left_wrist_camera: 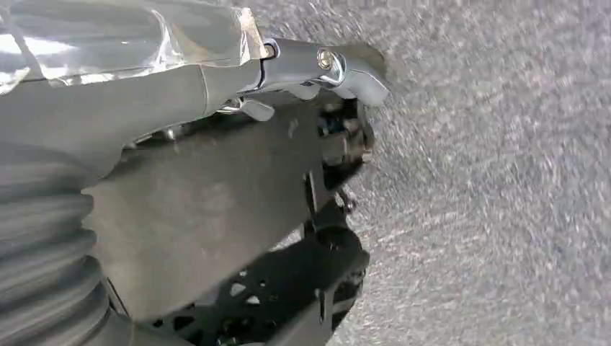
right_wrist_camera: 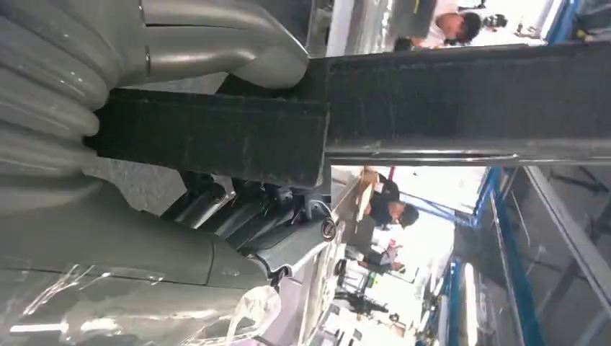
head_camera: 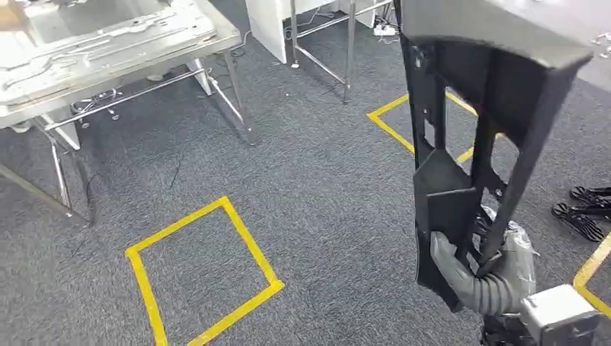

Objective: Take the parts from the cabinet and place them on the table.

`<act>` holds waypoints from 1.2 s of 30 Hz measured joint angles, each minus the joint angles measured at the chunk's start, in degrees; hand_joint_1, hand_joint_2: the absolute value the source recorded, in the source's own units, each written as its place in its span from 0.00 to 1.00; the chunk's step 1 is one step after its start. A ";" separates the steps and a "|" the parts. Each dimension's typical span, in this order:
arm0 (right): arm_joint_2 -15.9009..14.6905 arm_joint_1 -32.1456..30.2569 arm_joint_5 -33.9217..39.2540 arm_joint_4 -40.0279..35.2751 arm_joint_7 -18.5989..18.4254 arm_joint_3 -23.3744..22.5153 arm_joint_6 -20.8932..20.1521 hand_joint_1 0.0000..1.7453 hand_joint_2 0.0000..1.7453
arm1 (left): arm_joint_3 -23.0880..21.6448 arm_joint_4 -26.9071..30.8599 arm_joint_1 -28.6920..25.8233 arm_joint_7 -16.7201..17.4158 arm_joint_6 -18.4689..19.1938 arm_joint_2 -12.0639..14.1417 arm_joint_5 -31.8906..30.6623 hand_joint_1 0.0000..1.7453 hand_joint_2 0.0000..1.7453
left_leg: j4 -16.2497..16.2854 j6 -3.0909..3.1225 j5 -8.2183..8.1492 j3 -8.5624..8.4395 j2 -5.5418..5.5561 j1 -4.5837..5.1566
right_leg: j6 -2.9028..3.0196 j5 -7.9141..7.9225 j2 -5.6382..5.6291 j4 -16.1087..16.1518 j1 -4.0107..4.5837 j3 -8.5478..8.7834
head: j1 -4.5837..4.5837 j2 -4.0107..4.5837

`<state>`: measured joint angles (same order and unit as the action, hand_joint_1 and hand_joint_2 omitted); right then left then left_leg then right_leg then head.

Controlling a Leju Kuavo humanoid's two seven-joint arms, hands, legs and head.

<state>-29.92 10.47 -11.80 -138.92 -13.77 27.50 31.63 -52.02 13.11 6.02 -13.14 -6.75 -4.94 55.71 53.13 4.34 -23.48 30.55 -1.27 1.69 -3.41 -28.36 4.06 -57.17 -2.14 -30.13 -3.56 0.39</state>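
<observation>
We judge the carry step in hand: our right hand [head_camera: 461, 263] is closed round the black frame part [head_camera: 468, 122], held upright well right of the steel table [head_camera: 108, 79], which we must next approach.

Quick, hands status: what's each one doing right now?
Left hand: fingers open above the grey carpet; whether it holds anything cannot be told.
Right hand: gripping the lower end of the tall black openwork frame part.

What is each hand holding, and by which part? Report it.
Right hand grips the black frame part at its lower end. Left hand looks empty, though I cannot be certain.
</observation>
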 joint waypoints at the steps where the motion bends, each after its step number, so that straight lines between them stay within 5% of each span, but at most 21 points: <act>1: 0.18 0.73 -0.06 0.35 0.04 0.26 0.20 1.00 1.00 | 0.00 0.00 0.18 0.42 0.11 0.13 -0.11 0.00 1.00 | -0.24 0.21 0.06 -0.22 0.60 -0.14 | 0.15 -1.68 -1.84 -2.76 0.29 -1.30 | -0.02 0.00; 4: 0.98 2.41 -0.04 1.95 0.48 1.44 0.96 1.00 1.00 | -0.26 0.00 0.46 2.34 0.50 0.20 -0.44 0.00 1.00 | -0.20 0.47 -0.05 -0.34 2.33 -0.11 | 0.09 -7.05 -3.71 -16.63 0.43 -8.88 | 0.09 0.00; 5: 1.44 2.96 -0.04 2.73 0.70 2.03 1.00 1.00 1.00 | -0.48 0.00 0.51 2.86 0.61 0.20 -0.57 0.00 1.00 | -0.18 0.47 -0.07 -0.45 2.97 -0.10 | 0.08 -6.55 -3.71 -17.84 0.43 -10.04 | 0.09 0.00; 6: 1.88 3.68 -0.04 3.34 0.85 2.58 1.05 1.00 1.00 | -0.61 0.00 0.59 3.19 0.70 0.22 -0.74 0.00 1.00 | -0.16 0.42 -0.17 -0.58 3.66 -0.11 | 0.09 -4.69 -3.72 -16.13 0.42 -9.73 | 0.09 0.00; 8: 2.95 5.93 -0.02 4.72 1.29 3.91 1.18 1.00 1.00 | -1.05 0.00 0.75 3.65 1.03 0.26 -1.09 0.00 1.00 | 0.16 -0.07 -0.60 -1.11 5.16 -0.35 | -0.07 1.51 -4.38 -6.28 0.19 -5.61 | 0.09 0.00; 9: 3.43 6.97 -0.02 5.40 1.42 4.53 1.25 1.00 1.00 | -1.18 0.00 0.85 3.80 1.14 0.28 -1.14 0.00 1.00 | 0.53 -0.51 -1.00 -1.15 5.76 -0.40 | -0.33 3.76 -6.28 -1.55 -0.15 -3.60 | 0.09 0.00; 10: 4.10 8.02 -0.02 6.23 1.55 5.36 1.35 1.00 1.00 | -1.38 0.00 1.06 4.04 1.18 0.50 -1.25 0.00 1.00 | 1.22 -0.90 -1.51 -0.62 6.09 -0.02 | -0.27 2.64 -7.85 0.34 -0.13 -2.67 | 0.11 0.00; 14: 6.25 10.65 -1.25 9.00 0.55 8.24 1.57 1.00 1.00 | -2.47 0.00 1.21 4.13 1.29 0.83 -2.56 0.00 1.00 | 1.56 -1.16 -1.69 0.14 7.97 -0.55 | 1.15 2.57 -5.65 0.31 0.00 -2.79 | 0.04 0.00; 15: 6.60 11.17 -1.55 9.24 0.22 8.65 1.57 1.00 1.00 | -2.64 0.00 1.24 4.09 1.29 0.96 -2.73 0.00 1.00 | 2.34 -1.48 -2.28 0.19 6.94 -0.58 | 1.43 2.50 -4.97 0.40 -0.04 -2.54 | 0.07 0.00; 17: 7.28 12.12 -2.05 9.86 -0.33 9.64 1.55 1.00 1.00 | -3.00 0.02 1.33 3.19 1.27 0.94 -2.86 0.00 1.00 | 8.59 -2.48 -5.20 3.35 3.25 -0.57 | 1.84 2.22 -4.05 0.40 0.07 -2.28 | 0.00 0.00; 19: 7.54 12.57 -2.60 10.49 -1.29 10.84 1.59 1.00 1.00 | -3.34 0.02 1.95 2.01 1.29 0.96 -2.67 0.00 1.00 | 19.20 -3.01 -9.08 8.99 1.92 -0.93 | 1.94 1.87 -2.60 0.36 0.35 -2.05 | -0.04 0.00; 20: 7.65 12.57 -2.64 10.68 -1.55 11.10 1.64 1.00 1.00 | -3.34 0.02 2.18 1.68 1.27 0.96 -2.49 0.00 1.00 | 21.95 -3.00 -9.22 10.71 1.82 -0.95 | 1.97 1.63 -1.90 0.36 0.40 -1.82 | -0.04 0.02; 22: 7.96 12.73 -2.69 11.04 -1.88 11.85 1.64 1.00 1.00 | -3.50 0.02 2.27 1.49 1.33 0.96 -2.27 0.00 1.00 | 18.49 -2.50 -5.81 9.71 1.75 -0.89 | 1.93 1.15 -0.91 0.38 0.61 -1.11 | -0.04 0.00; 23: 8.02 12.91 -2.71 11.26 -2.06 12.11 1.75 1.00 1.00 | -3.78 0.02 2.17 1.27 1.38 0.94 -2.21 0.00 1.00 | 13.11 -1.80 -2.38 7.40 1.49 -0.63 | 1.91 0.82 -0.33 0.41 0.82 -0.53 | -0.04 0.00; 24: 8.04 13.07 -2.84 11.34 -2.30 12.24 1.81 1.00 1.00 | -3.91 0.02 1.88 1.11 1.53 0.94 -2.16 0.00 1.00 | 7.07 -0.83 0.83 4.94 0.38 -0.27 | 1.88 0.51 0.15 0.49 1.00 0.03 | -0.04 0.00; 25: 8.02 13.06 -3.15 11.38 -2.56 12.31 1.97 1.00 1.00 | -4.00 0.02 1.70 1.03 1.64 0.96 -2.16 0.00 1.00 | 3.52 0.04 1.89 3.79 -1.96 0.33 | 1.89 0.34 0.44 0.72 0.89 0.17 | -0.04 0.00; 26: 7.93 13.13 -3.34 11.41 -2.95 12.37 2.01 1.00 1.00 | -4.15 0.02 1.73 1.00 1.64 0.79 -2.23 0.00 1.00 | 2.61 0.32 1.04 3.02 -3.07 0.87 | 1.62 0.23 1.01 0.84 1.32 0.28 | -0.04 0.00; 30: 7.82 13.07 -3.72 11.43 -3.58 12.63 2.18 1.00 1.00 | -4.26 0.02 1.47 0.96 1.60 0.46 -2.23 0.00 1.00 | 1.13 0.31 1.04 2.61 -0.70 0.70 | 0.57 -0.38 2.95 1.27 1.47 1.11 | -0.04 0.00; 32: 7.28 12.72 -4.07 11.34 -4.50 12.57 2.29 1.00 1.00 | -4.33 0.00 1.24 1.05 1.11 0.20 -2.08 0.00 1.00 | 0.46 0.41 1.28 1.52 0.39 0.18 | 0.44 -2.77 -1.77 -3.24 1.10 -0.57 | 0.04 0.00; 34: 6.01 11.57 -4.74 10.60 -6.10 12.04 2.32 1.00 1.00 | -4.39 0.00 1.04 1.57 0.44 -0.33 -1.59 0.00 1.00 | 0.51 0.73 1.19 1.32 1.81 0.18 | 0.35 -6.37 -3.55 -13.04 1.14 -5.96 | 0.13 0.00; 36: 4.85 9.85 -4.79 10.14 -7.17 11.21 2.14 1.00 1.00 | -4.39 0.02 0.96 2.08 -0.07 -0.48 -0.83 0.00 1.00 | 0.57 0.85 1.07 1.14 3.59 0.16 | 0.11 -6.24 -3.71 -16.91 1.07 -9.11 | 0.13 0.00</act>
<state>-25.07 20.32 -16.59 -128.78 -20.94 38.71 33.77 -56.41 13.14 6.98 -11.06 -6.82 -5.42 54.88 53.70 5.19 -22.41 31.69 2.33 1.86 -3.30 -34.61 0.35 -74.08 -1.06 -39.24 -3.43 0.39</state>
